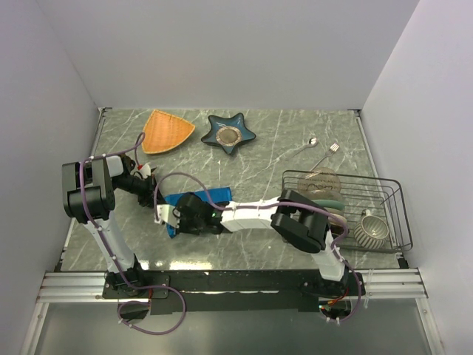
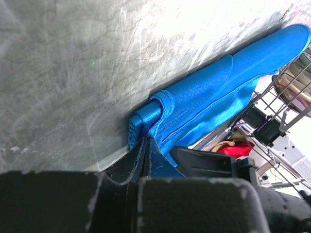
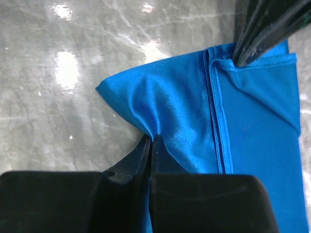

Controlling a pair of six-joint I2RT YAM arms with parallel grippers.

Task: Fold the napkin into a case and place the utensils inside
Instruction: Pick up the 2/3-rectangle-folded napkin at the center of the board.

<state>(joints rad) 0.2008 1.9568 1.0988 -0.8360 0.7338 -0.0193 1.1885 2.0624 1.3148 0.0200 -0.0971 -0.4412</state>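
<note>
The bright blue napkin (image 1: 219,194) lies folded into a long narrow band on the marble table, mostly hidden under my right arm in the top view. My left gripper (image 2: 147,139) is shut on the layered end of the napkin (image 2: 214,92). My right gripper (image 3: 152,138) is shut on a pinched fold at the napkin's (image 3: 184,116) loose corner. The left fingers (image 3: 257,34) press the hem just beyond. In the top view both grippers, left (image 1: 158,195) and right (image 1: 170,214), meet at the napkin's left end. The utensils, a spoon (image 1: 303,146) and a fork (image 1: 329,153), lie far right.
An orange triangular dish (image 1: 166,131) and a dark star-shaped dish (image 1: 229,133) sit at the back. A wire rack (image 1: 392,194) at the right holds a glass bowl (image 1: 323,181) and a ribbed cup (image 1: 371,231). White walls enclose the table on three sides.
</note>
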